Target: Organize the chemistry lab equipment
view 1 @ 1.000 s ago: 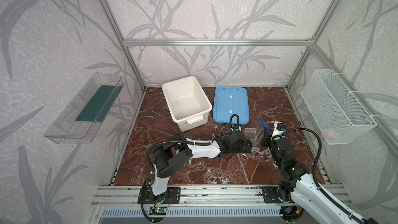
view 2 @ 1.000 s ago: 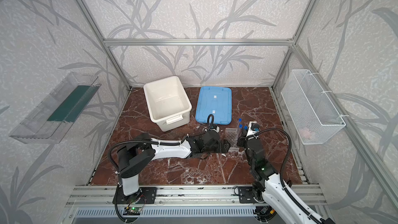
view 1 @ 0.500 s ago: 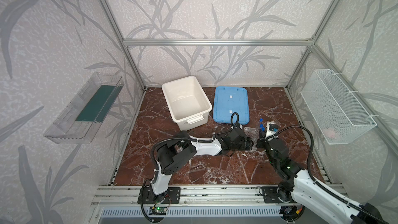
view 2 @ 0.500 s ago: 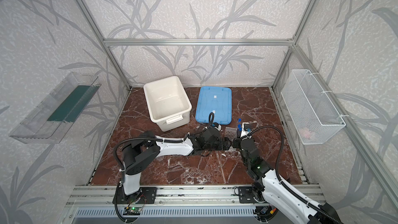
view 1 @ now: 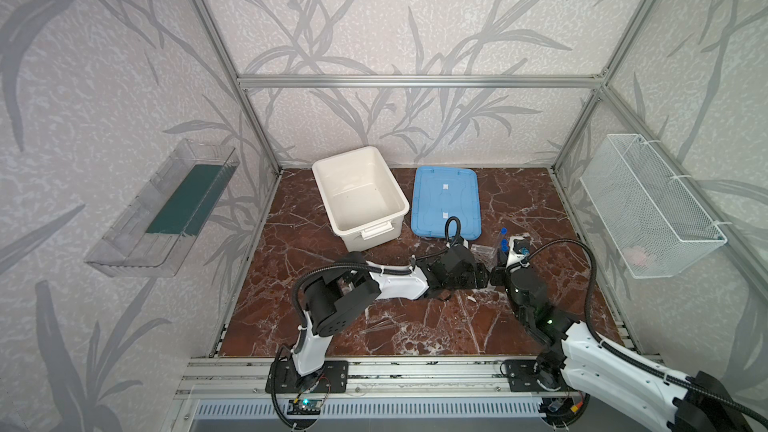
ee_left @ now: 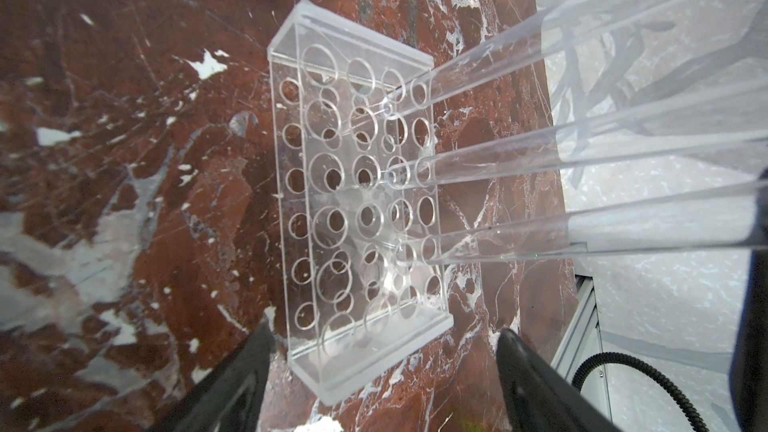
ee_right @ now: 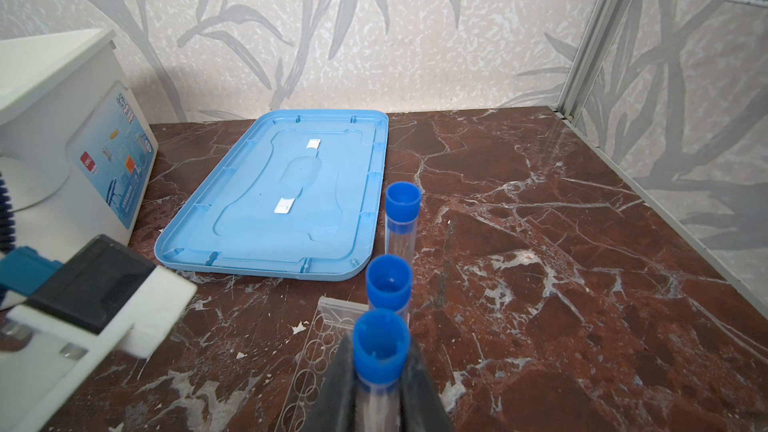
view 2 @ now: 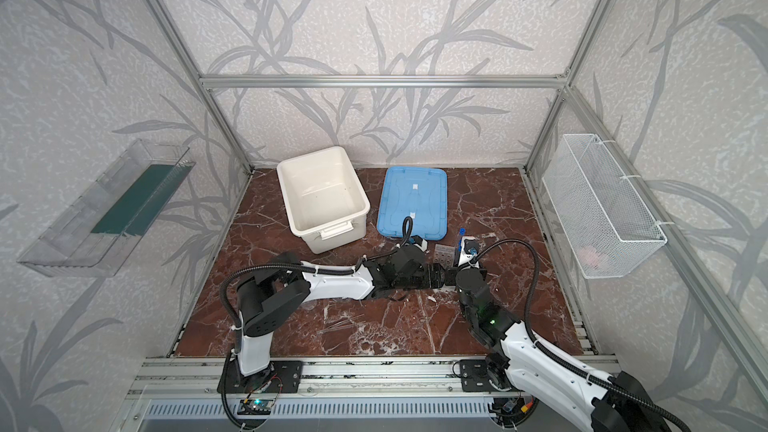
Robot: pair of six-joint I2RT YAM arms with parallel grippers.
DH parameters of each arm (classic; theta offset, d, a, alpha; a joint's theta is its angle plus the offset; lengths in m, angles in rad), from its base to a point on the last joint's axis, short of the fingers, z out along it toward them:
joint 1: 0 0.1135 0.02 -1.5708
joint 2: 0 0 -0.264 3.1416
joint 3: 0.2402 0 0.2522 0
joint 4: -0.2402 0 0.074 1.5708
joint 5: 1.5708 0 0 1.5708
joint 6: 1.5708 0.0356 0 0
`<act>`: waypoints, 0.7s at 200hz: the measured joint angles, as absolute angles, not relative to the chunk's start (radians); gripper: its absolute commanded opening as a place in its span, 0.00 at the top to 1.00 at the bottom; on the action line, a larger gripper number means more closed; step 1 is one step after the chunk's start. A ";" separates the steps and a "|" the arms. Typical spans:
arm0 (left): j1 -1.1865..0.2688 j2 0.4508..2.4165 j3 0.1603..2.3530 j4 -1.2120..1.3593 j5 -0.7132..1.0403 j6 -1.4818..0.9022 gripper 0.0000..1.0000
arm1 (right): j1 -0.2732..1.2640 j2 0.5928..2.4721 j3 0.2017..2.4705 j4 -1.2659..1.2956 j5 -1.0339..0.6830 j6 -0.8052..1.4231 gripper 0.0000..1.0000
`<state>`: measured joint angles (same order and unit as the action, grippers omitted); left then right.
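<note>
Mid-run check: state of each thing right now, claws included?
Tube rack: upright on the table, three tubes in one edge row.
Gripped tube: capped, seated in the rack.
Middle tube: capped, in the rack, free.
Far tube: capped, in the rack, free.
Right claw: shut on the gripped tube.
Left claw: open, astride the rack's end.
White tub: lid off.
Blue lid: flat on the table beside the tub.
Thin rods: loose on the table.

Grey leaf-patterned walls (view 1: 374,14) and an aluminium frame (view 1: 415,81) enclose a red-brown marble floor (view 1: 519,201), evenly lit.
</note>
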<state>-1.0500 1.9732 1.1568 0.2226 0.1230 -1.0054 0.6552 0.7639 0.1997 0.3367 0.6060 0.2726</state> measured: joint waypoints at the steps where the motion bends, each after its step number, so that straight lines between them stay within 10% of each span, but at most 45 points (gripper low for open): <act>1: -1.050 1.974 1.157 0.224 0.124 -1.007 0.16 | 0.655 0.760 0.199 0.334 0.606 0.273 0.84; 140: -1.061 2.016 1.156 0.289 0.159 -1.083 0.19 | 0.671 0.768 0.199 0.318 0.626 0.302 0.82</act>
<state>-1.0611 2.0163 1.1557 0.2893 0.1593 -1.0832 0.6712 0.7685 0.1986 0.3183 0.6258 0.3019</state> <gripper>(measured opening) 0.810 0.178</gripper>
